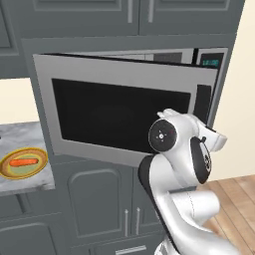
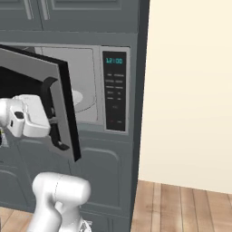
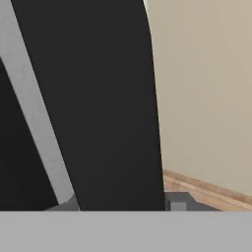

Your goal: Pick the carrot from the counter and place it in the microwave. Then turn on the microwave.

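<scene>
The carrot (image 1: 24, 162) is a short orange stick lying on a yellow-rimmed plate (image 1: 7, 172) on the marble counter (image 1: 25, 133) at the far left. The steel microwave (image 2: 115, 93) has its black glass door (image 1: 119, 114) swung partly open toward me. Its cavity with a round white turntable (image 2: 78, 97) shows behind the door. My gripper (image 2: 53, 121) is at the door's dark bar handle (image 2: 50, 97). In the hand view the handle (image 3: 113, 108) lies between my fingertips (image 3: 177, 202), which sit against its two sides. The gripper (image 3: 123, 204) is shut on it.
Dark grey cabinets (image 1: 99, 199) stand below and above the microwave. A cream wall (image 2: 190, 90) and wooden floor (image 2: 181, 208) lie to the right. My own arm (image 1: 179, 164) rises in front of the open door's lower right corner.
</scene>
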